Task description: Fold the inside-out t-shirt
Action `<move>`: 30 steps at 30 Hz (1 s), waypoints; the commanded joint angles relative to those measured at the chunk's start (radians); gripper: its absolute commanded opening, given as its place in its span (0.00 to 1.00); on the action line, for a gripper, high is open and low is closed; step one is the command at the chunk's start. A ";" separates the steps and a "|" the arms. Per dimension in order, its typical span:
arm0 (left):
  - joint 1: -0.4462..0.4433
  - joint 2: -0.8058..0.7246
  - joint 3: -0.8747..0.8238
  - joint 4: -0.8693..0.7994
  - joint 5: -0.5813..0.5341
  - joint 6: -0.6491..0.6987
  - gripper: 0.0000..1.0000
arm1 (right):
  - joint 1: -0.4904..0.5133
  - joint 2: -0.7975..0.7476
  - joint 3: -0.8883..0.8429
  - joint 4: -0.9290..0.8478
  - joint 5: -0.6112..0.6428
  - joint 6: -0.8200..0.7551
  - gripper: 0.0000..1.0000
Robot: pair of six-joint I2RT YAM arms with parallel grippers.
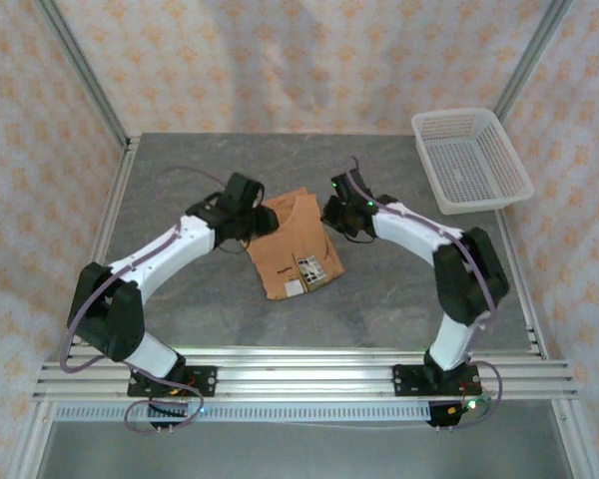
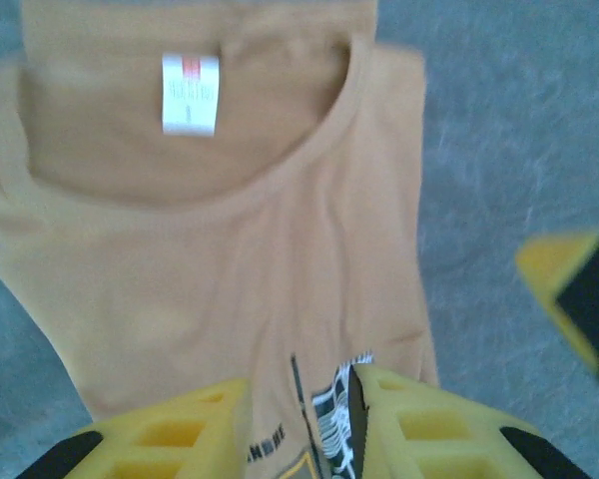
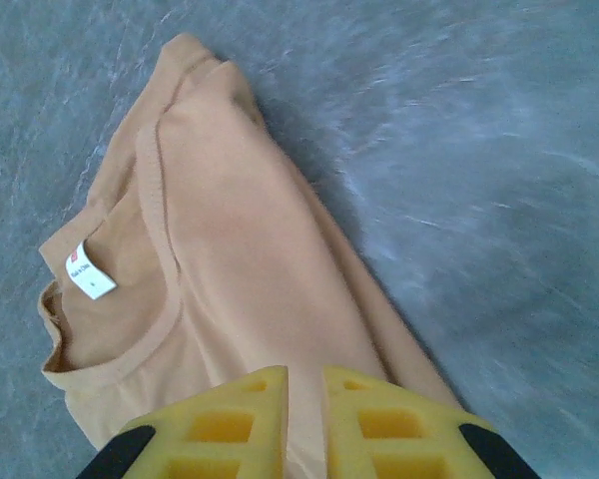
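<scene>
The table [image 1: 180, 180] is a grey, mottled, stone-like slab. Pale walls [image 1: 280, 50] patterned with small orange motifs enclose it. A white plastic mesh basket [image 1: 469, 160], rectangular with flared sides, sits at the far right corner.

The t-shirt [image 1: 290, 235] lies mid-table between the two arms, an orange-tan soft knit folded into a compact rectangle with a ribbed neckline.

The left gripper [image 2: 301, 384] hovers over the shirt with its yellow, pocketed plastic fingers [image 2: 180, 429] clearly apart. The right gripper [image 3: 305, 377] is above the shirt's edge with only a thin slit between its jaws; they do not pinch cloth.

A black-and-white print [image 2: 329, 419] has lettering too blurred to read. The white neck label [image 2: 190, 94] has a red mark and illegible grey text.
</scene>
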 commanded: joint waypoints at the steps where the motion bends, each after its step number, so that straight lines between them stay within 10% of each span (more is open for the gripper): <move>1: -0.082 0.010 -0.091 0.128 0.012 -0.100 0.32 | 0.010 0.103 0.121 -0.027 -0.126 -0.053 0.17; 17: -0.234 0.107 -0.343 0.202 0.050 -0.093 0.32 | -0.050 0.475 0.406 -0.222 -0.041 -0.089 0.17; 30: -0.207 0.035 -0.147 0.013 0.005 -0.016 0.33 | -0.015 0.056 0.118 -0.211 -0.108 -0.110 0.39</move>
